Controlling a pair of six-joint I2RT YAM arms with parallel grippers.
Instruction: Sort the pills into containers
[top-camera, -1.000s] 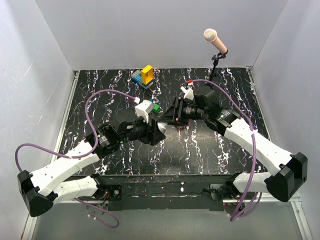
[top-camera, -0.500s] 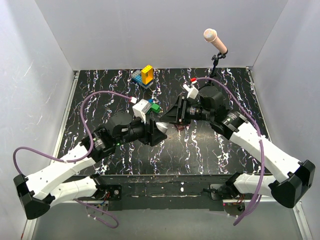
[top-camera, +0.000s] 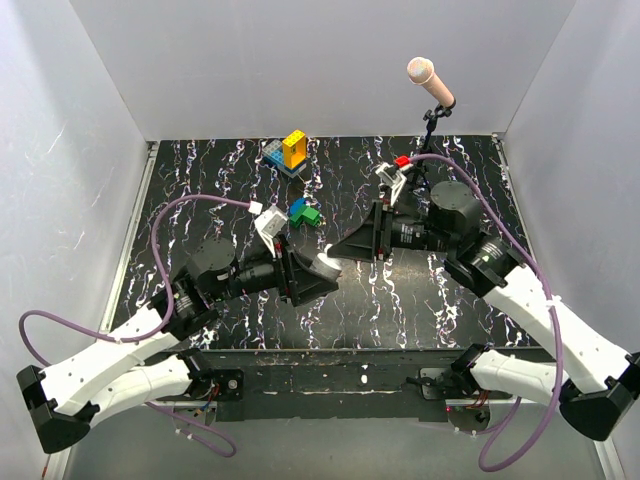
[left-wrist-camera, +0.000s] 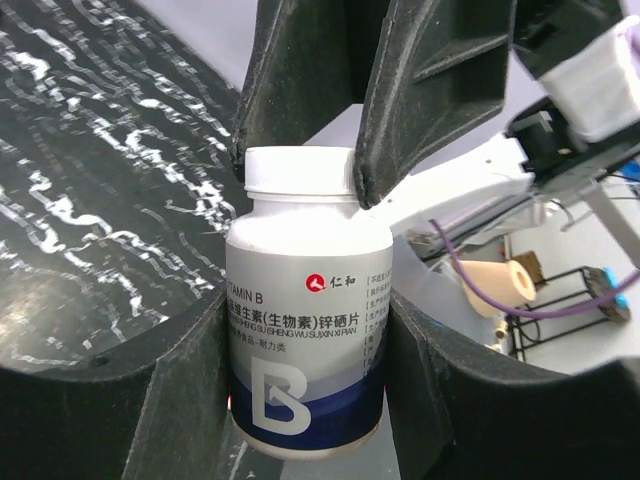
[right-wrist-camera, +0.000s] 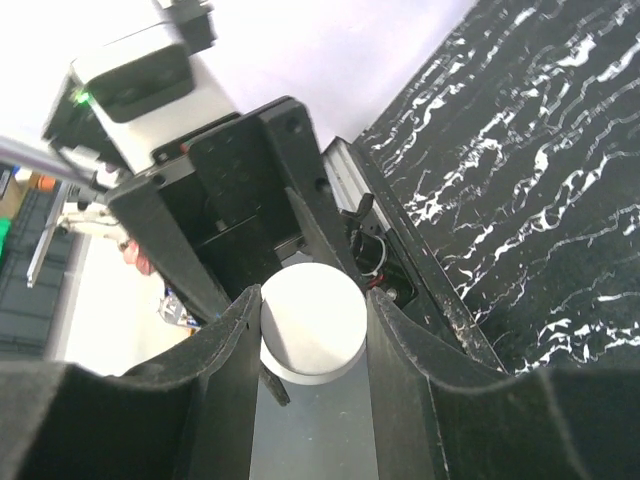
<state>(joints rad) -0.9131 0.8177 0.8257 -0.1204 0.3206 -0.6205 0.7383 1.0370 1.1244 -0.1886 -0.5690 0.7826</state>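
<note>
Bottle (left-wrist-camera: 308, 330), white with vitamin label, aloft over counter (top-camera: 420, 300) centre. Left jaws clenched on its body, right jaws grasping cap (right-wrist-camera: 312, 320) from 3 o'clock. Toy blocks (top-camera: 303, 212) at 11 o'clock.

This is a robotics lab test cell rather than a home or shop. Plain white walls (top-camera: 300, 70) box in a table (top-camera: 400, 300) on three sides. Its top is a black marbled sheet, edged by an aluminium rail (top-camera: 130, 232). Two white robot arms, the left arm (top-camera: 120, 350) and the right arm (top-camera: 540, 310), are bolted to a black plate (top-camera: 330, 375) at the near edge. Purple cables (top-camera: 200, 205) loop loose from them. A microphone (top-camera: 430, 80) on a stand rises at the back, near some toy blocks (top-camera: 290, 152). Beyond the table, the wrist views show a pale floor (left-wrist-camera: 590, 220) and what look like dark crates (right-wrist-camera: 15, 225).
</note>
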